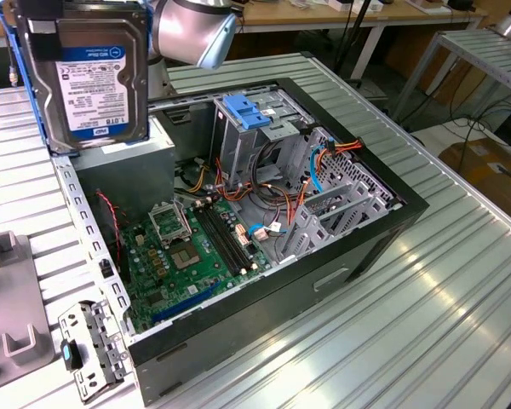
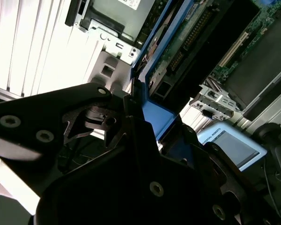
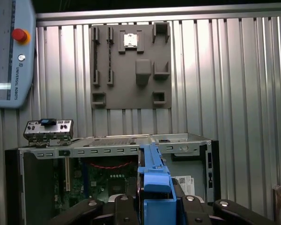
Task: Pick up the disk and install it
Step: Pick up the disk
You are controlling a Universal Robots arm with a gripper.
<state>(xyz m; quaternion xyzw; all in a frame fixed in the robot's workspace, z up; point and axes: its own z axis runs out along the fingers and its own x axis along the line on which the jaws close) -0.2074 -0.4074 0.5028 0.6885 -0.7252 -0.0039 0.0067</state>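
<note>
The jaws clench the disk (image 1: 98, 72) by its blue frame edge. It hangs upright above the open case (image 1: 358, 256), probably to clear the walls.

Exterior view overlooks the case (image 1: 238, 341); wrist views behind tool (image 3: 155, 206) share it.

One disk (image 1: 98, 77), one computer case (image 1: 238, 336)
</note>
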